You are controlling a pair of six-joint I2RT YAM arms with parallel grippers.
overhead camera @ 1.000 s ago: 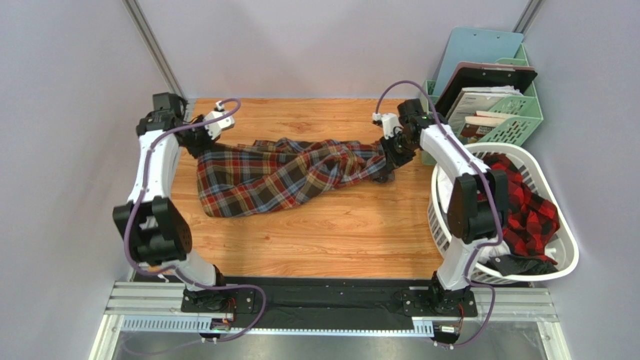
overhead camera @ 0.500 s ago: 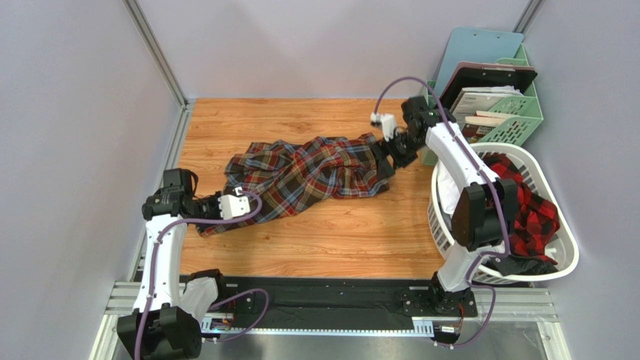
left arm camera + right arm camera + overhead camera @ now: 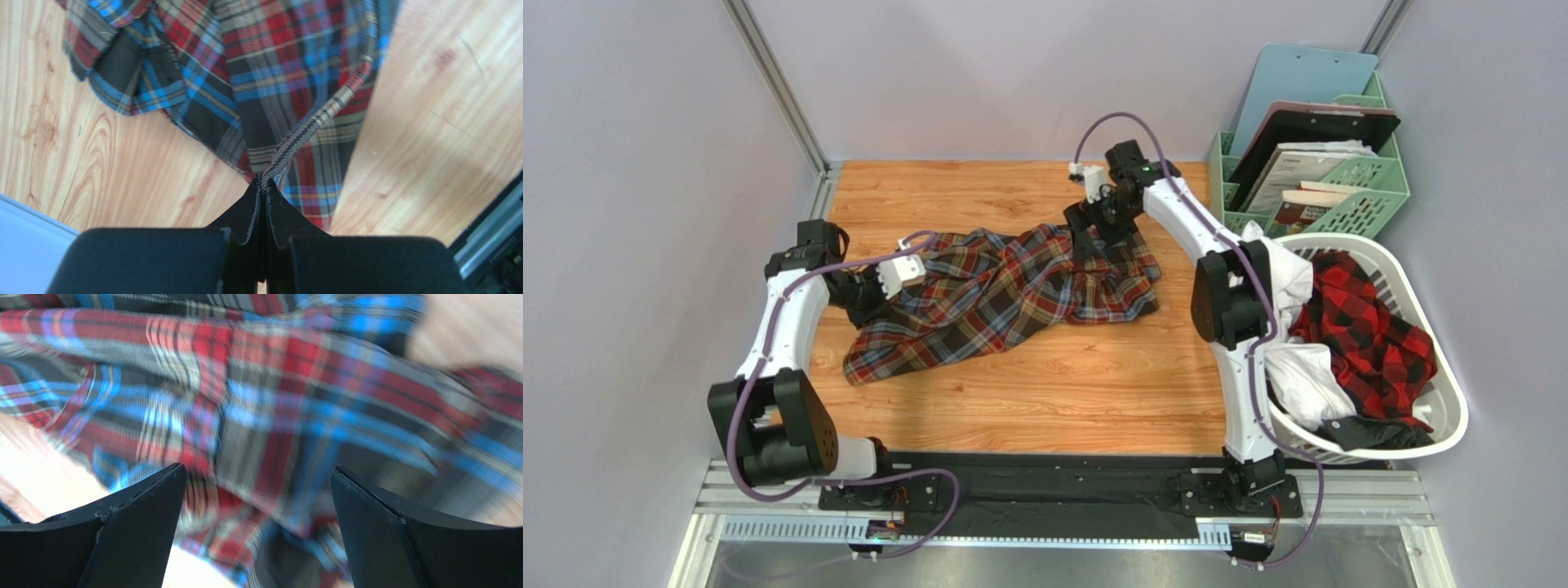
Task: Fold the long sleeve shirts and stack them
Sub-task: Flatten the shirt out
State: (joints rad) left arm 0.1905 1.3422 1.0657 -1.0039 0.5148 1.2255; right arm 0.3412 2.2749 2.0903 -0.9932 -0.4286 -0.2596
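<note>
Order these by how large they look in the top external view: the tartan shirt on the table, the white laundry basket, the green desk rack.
1. white laundry basket and tartan shirt: too alike to rank; the shirt is longer, the basket wider.
2. green desk rack: clearly the smallest.

Tartan shirt (image 3: pixel 1001 294) in dark brown-olive, crossed with red, bright blue and pale cream lines; tan herringbone weave along one edge. Check shirt (image 3: pixel 1369 337) in red and black, inside a white slatted basket (image 3: pixel 1437 423) beside white cloth (image 3: pixel 1308 380). Warm orange-brown wood-grain table (image 3: pixel 1063 392). White left arm (image 3: pixel 775 337) and right arm (image 3: pixel 1179 218), black at the joints, with purple cables (image 3: pixel 1113 116). Matte black left gripper (image 3: pixel 264 184) and right gripper (image 3: pixel 256 471). Mint-green organiser (image 3: pixel 1382 202) with a pale blue board (image 3: pixel 1308 80). Plain lilac-grey walls (image 3: pixel 646 184).
</note>
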